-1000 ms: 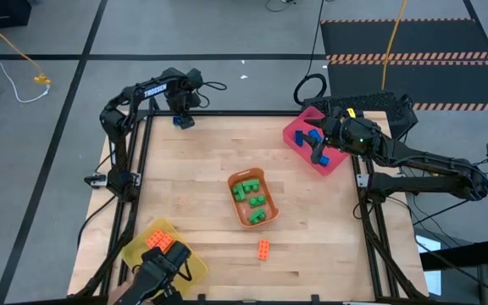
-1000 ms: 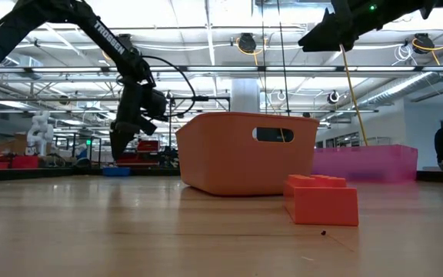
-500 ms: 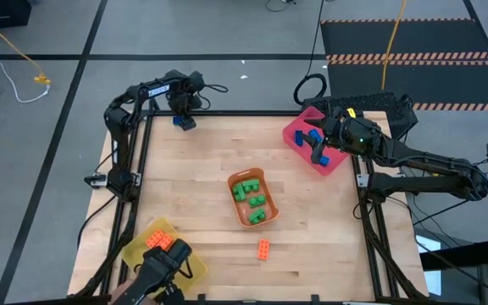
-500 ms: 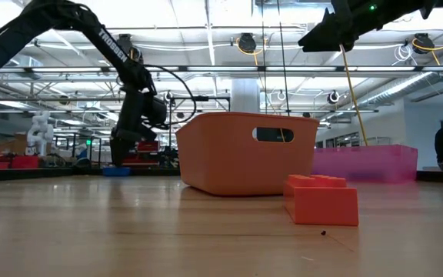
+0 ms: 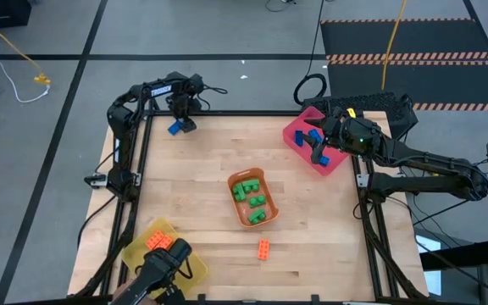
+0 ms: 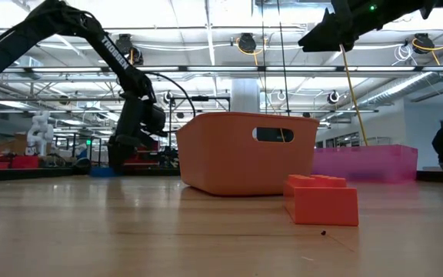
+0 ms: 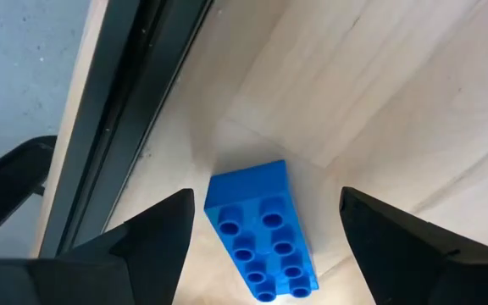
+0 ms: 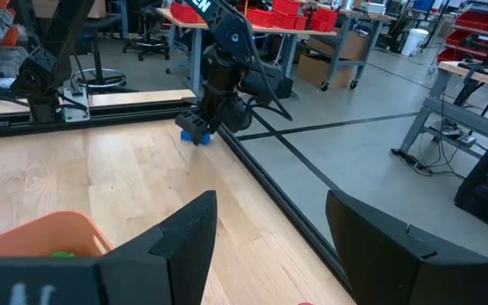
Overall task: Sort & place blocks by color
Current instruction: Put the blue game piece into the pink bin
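At the tabletop's (image 5: 193, 169) 11 o'clock corner, you will find the left hand (image 5: 179, 125) lowered over a blue block (image 5: 174, 128). In the left wrist view the fingers (image 7: 155, 237) are spread apart, one on each side of the blue block (image 7: 261, 233), with a gap on both sides; the hand is released and grasps nothing. The block lies flat on the wood, studs up, just beside the dark frame rail (image 7: 117, 127) at the tabletop edge.

At 1 o'clock, note the right hand (image 5: 320, 157) held above the pink tray (image 5: 299, 135), which contains further blue blocks (image 5: 313, 135). The right wrist view shows its fingers (image 8: 185, 237) parted and empty.

Near the centre, the orange tray (image 5: 263, 219) holds the green blocks (image 5: 251, 196). At 6 o'clock, a single orange block (image 5: 263, 248) lies on the bare wood, apart from every tray; in the low view it (image 6: 321, 198) stands in front of the orange tray (image 6: 244, 152). At 7 o'clock, the yellow tray (image 5: 142, 250) holds orange blocks (image 5: 159, 241), partly hidden by a dark device.
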You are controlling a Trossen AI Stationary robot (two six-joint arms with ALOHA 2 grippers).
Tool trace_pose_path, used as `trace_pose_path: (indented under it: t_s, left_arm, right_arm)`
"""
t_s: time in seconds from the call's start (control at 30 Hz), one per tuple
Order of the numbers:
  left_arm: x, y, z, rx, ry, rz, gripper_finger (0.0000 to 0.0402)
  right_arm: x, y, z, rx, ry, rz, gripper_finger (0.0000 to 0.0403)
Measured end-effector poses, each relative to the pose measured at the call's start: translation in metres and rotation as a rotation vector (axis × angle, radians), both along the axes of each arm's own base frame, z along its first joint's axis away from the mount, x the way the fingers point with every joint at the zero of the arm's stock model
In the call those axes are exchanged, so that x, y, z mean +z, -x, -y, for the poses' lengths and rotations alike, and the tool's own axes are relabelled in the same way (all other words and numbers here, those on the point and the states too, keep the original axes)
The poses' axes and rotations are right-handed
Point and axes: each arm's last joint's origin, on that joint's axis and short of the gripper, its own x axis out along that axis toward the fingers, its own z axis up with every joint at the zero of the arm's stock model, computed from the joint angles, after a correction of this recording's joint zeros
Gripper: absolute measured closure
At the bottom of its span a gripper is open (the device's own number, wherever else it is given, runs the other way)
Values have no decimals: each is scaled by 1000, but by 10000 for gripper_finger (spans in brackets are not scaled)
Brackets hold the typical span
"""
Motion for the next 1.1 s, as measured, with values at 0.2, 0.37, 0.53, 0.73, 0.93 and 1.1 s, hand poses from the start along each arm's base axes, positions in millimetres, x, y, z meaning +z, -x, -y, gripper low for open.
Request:
trace_pose_path:
  t_s: [0.2,0.37,0.53,0.73,0.93,1.1]
  left_arm:
    - [0,0,1,7,4,-12,106]
    - [0,1,1,14,4,-23,109]
    - [0,1,1,14,3,-23,164]
    - [1,1,1,7,4,-26,268]
    - [2,1,1,1,-3,-35,276]
    - [7,3,5,-25,-2,-145,273]
  right_arm:
    - [0,0,0,0,1,0,187]
    - [0,0,0,-1,2,-1,187]
    - [0,0,0,-2,2,-1,187]
    - [0,0,0,-2,2,-1,187]
    - [0,0,0,-2,5,-2,187]
    - [0,0,0,0,11,-6,187]
